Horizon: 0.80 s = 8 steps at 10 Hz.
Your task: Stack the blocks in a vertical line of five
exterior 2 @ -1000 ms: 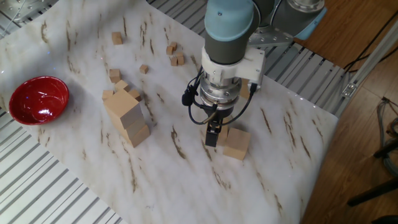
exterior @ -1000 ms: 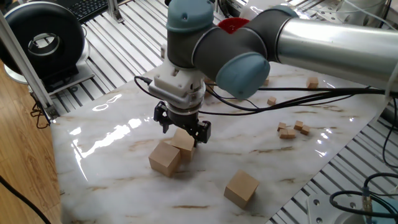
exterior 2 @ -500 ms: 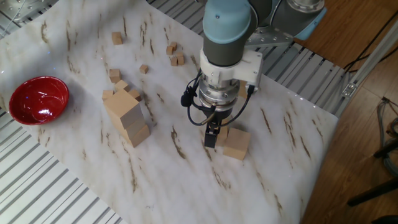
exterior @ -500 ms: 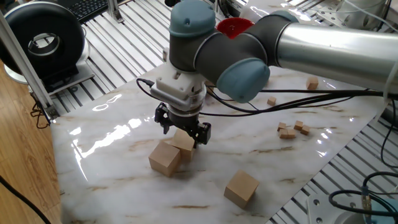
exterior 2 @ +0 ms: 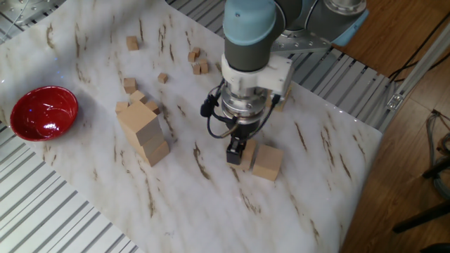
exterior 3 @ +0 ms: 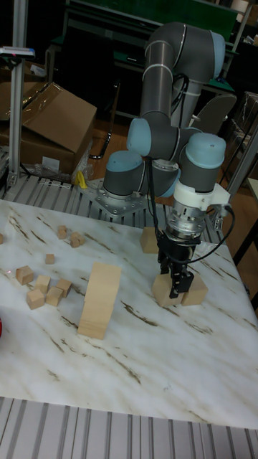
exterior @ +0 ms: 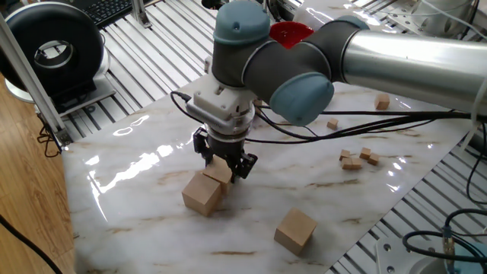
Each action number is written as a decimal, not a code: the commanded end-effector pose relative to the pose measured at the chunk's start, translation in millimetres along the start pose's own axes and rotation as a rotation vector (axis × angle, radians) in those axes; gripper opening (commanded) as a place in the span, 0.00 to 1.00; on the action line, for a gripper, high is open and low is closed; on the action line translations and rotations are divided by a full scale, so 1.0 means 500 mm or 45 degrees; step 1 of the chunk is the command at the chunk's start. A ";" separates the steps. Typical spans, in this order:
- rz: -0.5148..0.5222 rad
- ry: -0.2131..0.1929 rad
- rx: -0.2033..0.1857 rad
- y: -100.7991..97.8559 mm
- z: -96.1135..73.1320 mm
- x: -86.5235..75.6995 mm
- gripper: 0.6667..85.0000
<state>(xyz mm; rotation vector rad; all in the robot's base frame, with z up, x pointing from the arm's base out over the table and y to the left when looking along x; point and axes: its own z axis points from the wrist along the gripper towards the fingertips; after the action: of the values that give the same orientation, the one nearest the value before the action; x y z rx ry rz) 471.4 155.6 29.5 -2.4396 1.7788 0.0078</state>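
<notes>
A grey-and-blue robot arm [exterior: 358, 53] reaches over the white marbled desk [exterior 2: 91, 197], its wrist pointing straight down. Near the desk's middle stands a stack of blocks [exterior 2: 144, 130], large plain wooden cubes piled one on another with slightly uneven edges; the tall view shows it as a single leaning column [exterior 3: 97, 300], and the number of cubes in it cannot be told for sure. A red bowl [exterior 2: 41, 112] sits at the desk's edge, well apart from the stack.

The gripper [exterior: 224, 161] is down at a pair of blocks lying side by side. Its dark fingers [exterior 3: 178, 278] stand on either side of the gripped block [exterior: 218, 170], clamped on it, and that block is just clear of its neighbour block [exterior: 202, 193]. A lone block [exterior: 294, 229] rests on the desk near the front corner, apart from the pair.

Tiny wooden cubes [exterior 2: 197, 62] lie scattered across the far part of the desk.
</notes>
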 end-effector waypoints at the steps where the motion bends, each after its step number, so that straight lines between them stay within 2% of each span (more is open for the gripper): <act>1: 0.057 -0.014 0.018 -0.007 -0.018 0.015 0.62; 3: 0.074 -0.010 0.018 -0.024 -0.042 0.022 0.62; 6: 0.075 -0.013 -0.026 -0.057 -0.108 0.031 0.62; 8: 0.098 0.005 -0.047 -0.069 -0.133 0.039 0.61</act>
<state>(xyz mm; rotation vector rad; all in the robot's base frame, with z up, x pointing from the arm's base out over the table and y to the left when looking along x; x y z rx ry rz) 496.1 142.5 75.4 -2.4064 1.8541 0.0256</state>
